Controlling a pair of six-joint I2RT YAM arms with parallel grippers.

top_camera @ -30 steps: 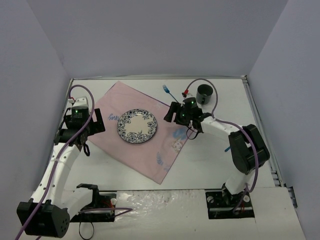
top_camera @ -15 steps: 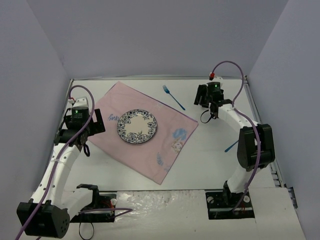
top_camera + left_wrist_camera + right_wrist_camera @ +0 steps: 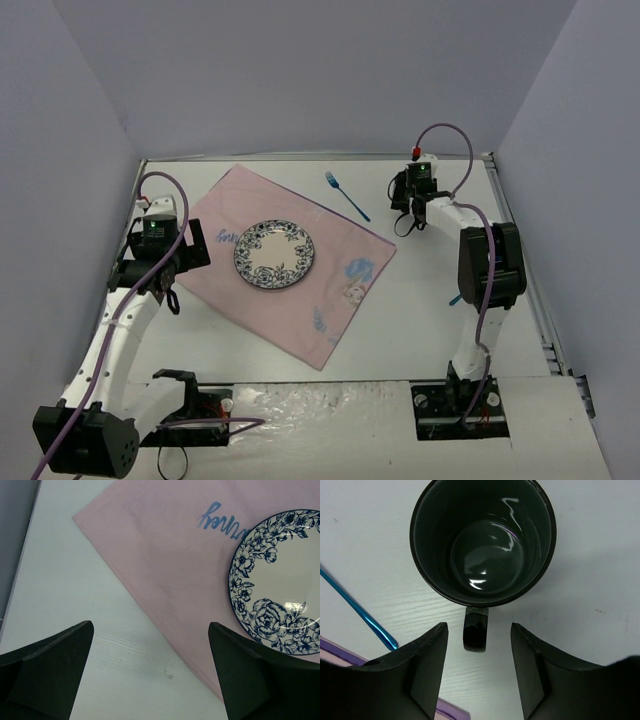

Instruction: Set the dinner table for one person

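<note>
The white dinner table [image 3: 420, 300] holds a pink embroidered cloth [image 3: 300, 290] with a blue-flowered plate [image 3: 275, 253] on it. A blue fork [image 3: 347, 195] lies on the table beyond the cloth's far edge. My right gripper [image 3: 403, 198] hangs over the black mug and hides it in the top view. In the right wrist view the mug [image 3: 482, 540] stands upright and empty, and its handle [image 3: 475, 630] lies between my open right gripper's [image 3: 478, 630] fingers, untouched. My left gripper [image 3: 150, 680] is open and empty over bare table [image 3: 75, 605] beside the cloth [image 3: 165, 555] and plate [image 3: 280, 580].
A second blue utensil [image 3: 455, 298] lies on the table by the right arm's elbow, mostly hidden. The fork's handle [image 3: 360, 612] runs just left of the mug. Grey walls close in the table on three sides.
The right arm swung from the cloth's right edge back to the far right and now sits over the mug. The blue utensil stayed in view by its elbow. The left arm has not moved.
</note>
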